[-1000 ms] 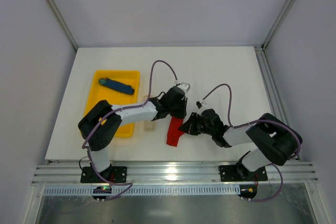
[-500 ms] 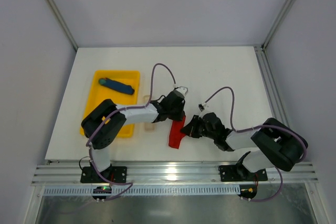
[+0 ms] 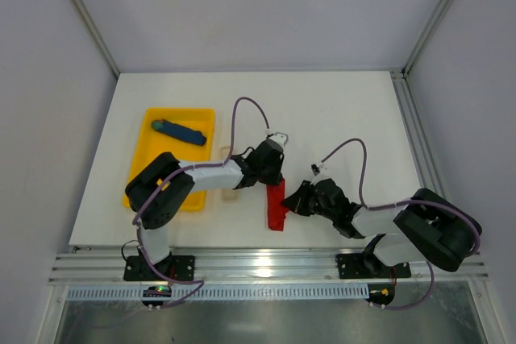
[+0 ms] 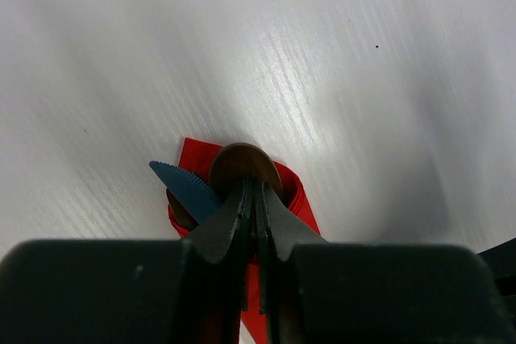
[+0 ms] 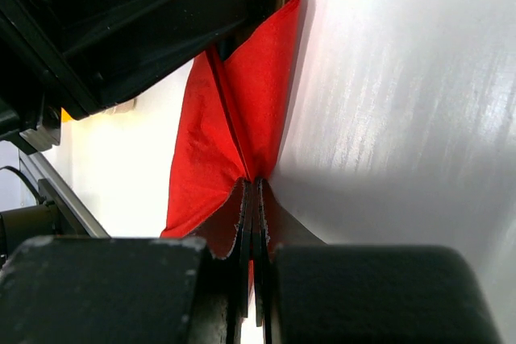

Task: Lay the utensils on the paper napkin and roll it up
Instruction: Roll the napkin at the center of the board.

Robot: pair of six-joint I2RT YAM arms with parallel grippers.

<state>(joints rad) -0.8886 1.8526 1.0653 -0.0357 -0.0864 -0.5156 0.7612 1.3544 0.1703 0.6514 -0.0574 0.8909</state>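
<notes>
While both claws grip the red napkin, the rolling step looks to be the one in hand, not the loading. The napkin lies as a narrow, loosely folded strip on the white table, near the front edge and between the two arms. The left claw is almost pressed together on the strip's far end, where the round brown tip of the utensils and a bluish toothed tip poke out of the red paper. The right claw is shut tight, pinching a fold on the strip's side. Seen from the right wrist, the paper flares in loose flaps, so the roll seems unfinished. The next move probably calls for turning the pinched edge over the bundle while the other claw steadies the end, gently, since thin paper could tear or let the pieces slip out.
</notes>
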